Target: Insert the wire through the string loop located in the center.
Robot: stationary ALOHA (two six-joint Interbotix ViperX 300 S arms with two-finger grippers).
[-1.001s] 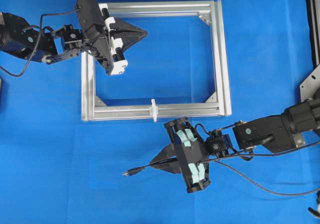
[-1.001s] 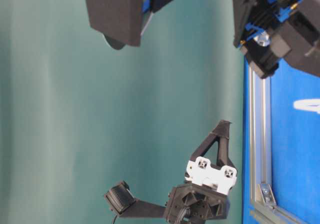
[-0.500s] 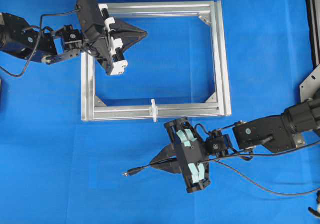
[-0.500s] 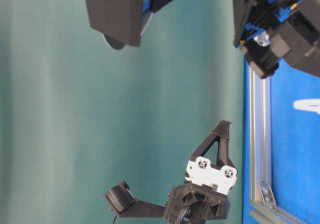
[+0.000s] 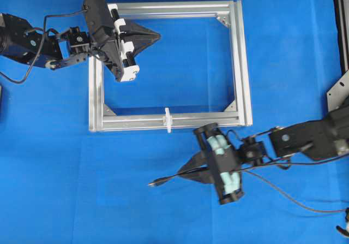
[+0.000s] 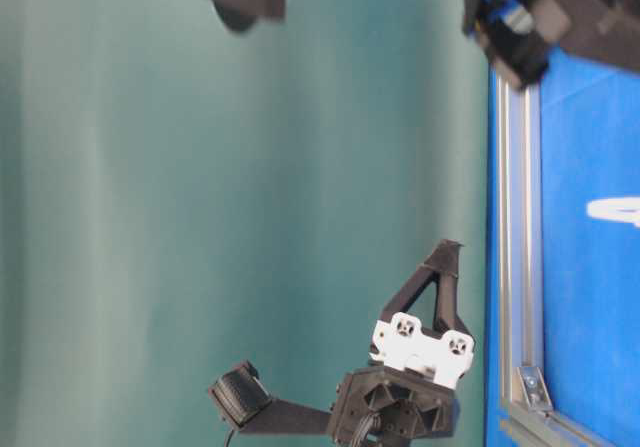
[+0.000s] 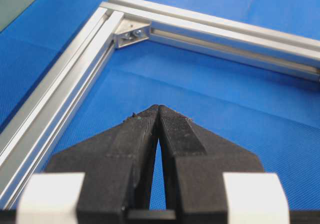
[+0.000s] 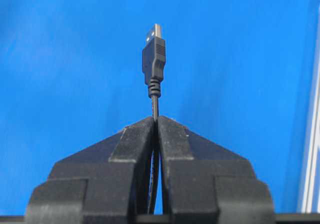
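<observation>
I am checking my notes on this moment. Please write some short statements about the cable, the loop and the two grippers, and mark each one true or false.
1. The right gripper holds the wire just behind its plug. True.
2. The wire already passes through the string loop. False: the plug lies outside the frame, away from the loop.
3. The left gripper is shut and holds nothing. True.
4. The string loop stands on the frame's top bar. False: in the overhead view it stands on the bottom bar.

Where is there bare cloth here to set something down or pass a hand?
Bare: inside the frame, right of the left gripper; the lower-left cloth, left of the wire plug. Crowded: between the string loop and the right gripper, which is shut on the wire.
</observation>
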